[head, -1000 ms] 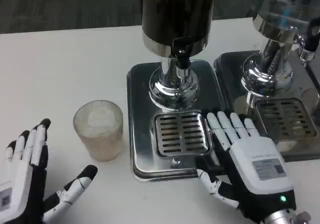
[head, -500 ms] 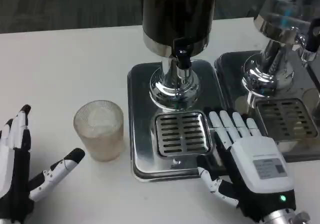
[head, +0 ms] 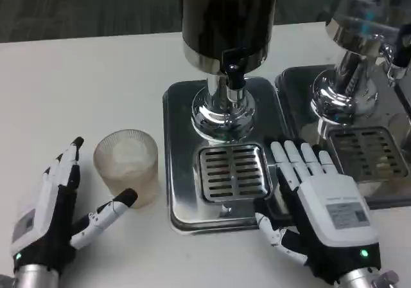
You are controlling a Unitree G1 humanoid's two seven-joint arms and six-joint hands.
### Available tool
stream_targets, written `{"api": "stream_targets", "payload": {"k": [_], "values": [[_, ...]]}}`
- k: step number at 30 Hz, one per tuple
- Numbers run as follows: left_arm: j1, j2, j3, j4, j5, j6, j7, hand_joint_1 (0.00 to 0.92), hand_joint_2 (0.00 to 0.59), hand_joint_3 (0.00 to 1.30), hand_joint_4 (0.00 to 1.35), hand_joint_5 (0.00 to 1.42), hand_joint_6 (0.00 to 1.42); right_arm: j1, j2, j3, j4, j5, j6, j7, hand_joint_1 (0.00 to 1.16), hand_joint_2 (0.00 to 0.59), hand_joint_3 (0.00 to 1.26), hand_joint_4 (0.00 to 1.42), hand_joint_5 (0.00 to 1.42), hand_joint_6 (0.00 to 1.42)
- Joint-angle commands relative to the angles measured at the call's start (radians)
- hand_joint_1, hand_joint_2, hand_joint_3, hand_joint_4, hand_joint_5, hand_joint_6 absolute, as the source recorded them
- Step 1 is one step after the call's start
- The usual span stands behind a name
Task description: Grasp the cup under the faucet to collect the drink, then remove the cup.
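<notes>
White table (head: 96, 76) fills the head view, with two shiny metal drink dispensers standing on it. The nearer dispenser (head: 228, 24) has a dark tank over a chrome column, and its black faucet (head: 234, 74) points down over a slotted drip grate (head: 234, 170) set in a steel tray (head: 180, 172). Nothing stands on that grate. The second dispenser (head: 359, 50) stands just to the right on its own tray with its own grate (head: 369, 152).

The cup (head: 127, 166), a clear ribbed one with a pale frothy fill, stands upright on the table just left of the steel tray, away from the faucet.

The left hand (head: 61, 214) lies low on the left, near the cup. Its fingers are spread apart and hold nothing; the long ones point up along the cup's left side with a gap between, and the thumb (head: 114, 207) reaches toward the cup's base, so close that I cannot tell whether it touches.

The right hand (head: 318, 204) rests palm down at the tray's right edge, between the two grates. Its fingers (head: 298, 159) lie straight side by side, and grip nothing.
</notes>
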Motion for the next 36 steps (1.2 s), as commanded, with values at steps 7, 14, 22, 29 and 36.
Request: {"api": "stream_targets", "payload": {"k": [7, 14, 22, 29, 36], "values": [[-0.095, -0.007, -0.053, 0.111, 0.022, -0.044, 0.063, 0.096, 0.0, 0.0, 0.0, 0.0, 0.0, 0.015, 0.007, 0.0, -0.017, -0.001, 0.013, -0.008, 0.29, 0.472, 0.0, 0.0, 0.0, 0.0], [-0.131, -0.017, -0.092, 0.153, 0.049, -0.056, 0.105, 0.151, 0.0, 0.0, 0.0, 0.0, 0.0, 0.02, 0.01, 0.001, -0.019, 0.001, 0.014, -0.003, 0.27, 0.457, 0.0, 0.0, 0.0, 0.0], [-0.175, -0.041, -0.113, 0.245, 0.039, -0.117, 0.178, 0.235, 0.011, 0.0, 0.0, 0.06, 0.05, 0.031, 0.009, 0.001, -0.037, -0.004, 0.022, 0.006, 0.27, 0.456, 0.0, 0.0, 0.0, 0.0], [-0.206, -0.057, -0.141, 0.296, 0.048, -0.131, 0.219, 0.294, 0.026, 0.0, 0.0, 0.16, 0.14, 0.051, -0.003, -0.006, -0.066, -0.003, 0.029, 0.02, 0.27, 0.455, 0.0, 0.0, 0.0, 0.0], [-0.215, -0.067, -0.159, 0.327, 0.058, -0.161, 0.314, 0.354, 0.041, 0.05, 0.16, 0.43, 0.5, 0.059, -0.005, -0.007, -0.079, -0.007, 0.028, 0.027, 0.27, 0.455, 0.0, 0.0, 0.0, 0.0]]}}
